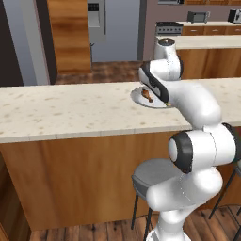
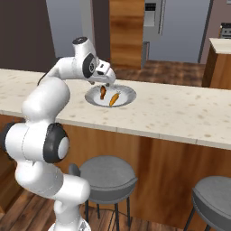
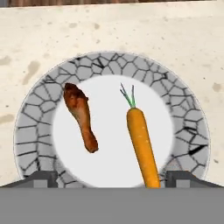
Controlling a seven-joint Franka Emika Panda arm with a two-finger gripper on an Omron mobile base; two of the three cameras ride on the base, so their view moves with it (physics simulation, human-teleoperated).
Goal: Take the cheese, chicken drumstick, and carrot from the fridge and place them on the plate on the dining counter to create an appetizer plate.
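Hand (image 3: 112, 183) spread, empty, directly above plate (image 3: 39, 103); carrot (image 3: 142, 142) beside drumstick (image 3: 81, 116), long axes near-parallel; cheese absent from plate.

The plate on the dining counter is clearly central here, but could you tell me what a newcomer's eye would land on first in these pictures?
First the round plate with its cracked-mosaic rim, on the speckled beige dining counter. On its white centre lie a dark brown chicken drumstick and, beside it but apart, an orange carrot with a green stub. The white arm bends over them, its end effector open just above the plate.
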